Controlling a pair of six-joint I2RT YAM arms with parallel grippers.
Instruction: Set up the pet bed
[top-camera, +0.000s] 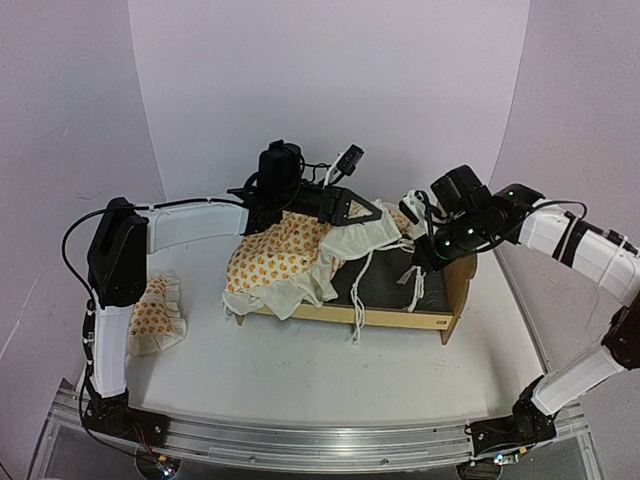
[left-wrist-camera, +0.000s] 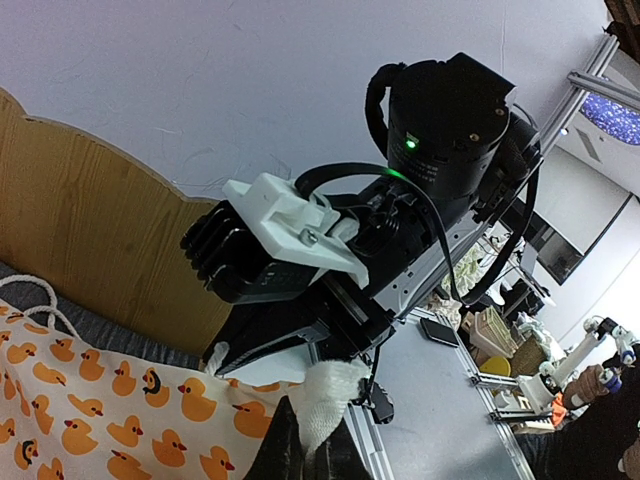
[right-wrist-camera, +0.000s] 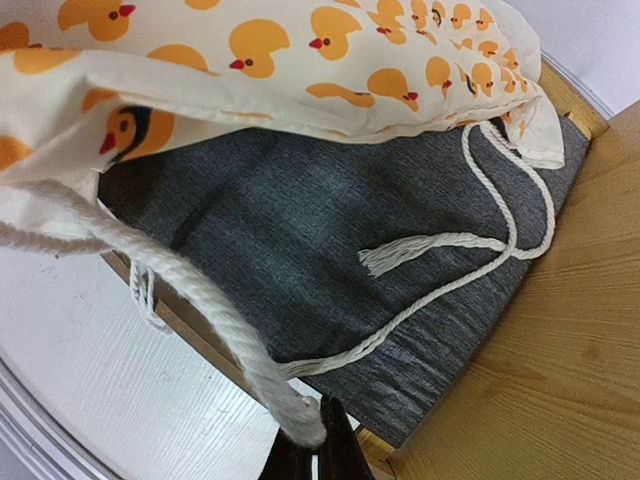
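Note:
The pet bed (top-camera: 400, 318) stands mid-table, its dark grey base (right-wrist-camera: 330, 250) bare at the right half. The duck-print mattress cover (top-camera: 275, 255) lies bunched over its left half. My left gripper (top-camera: 372, 213) hovers above the bed's middle, shut on a white ruffled edge of the cover (left-wrist-camera: 335, 395). My right gripper (top-camera: 418, 258) is over the bed's right end, shut on one of the cover's white rope ties (right-wrist-camera: 230, 345), which hangs slack. The wavy headboard (left-wrist-camera: 90, 230) shows in the left wrist view. Another tie (right-wrist-camera: 440, 245) lies loose on the base.
The small matching pillow (top-camera: 158, 318) lies on the table at the left, beside the left arm's upright link. Loose ties (top-camera: 357, 320) hang over the bed's front rail. The right arm's wrist (left-wrist-camera: 440, 130) is close in front of the left gripper.

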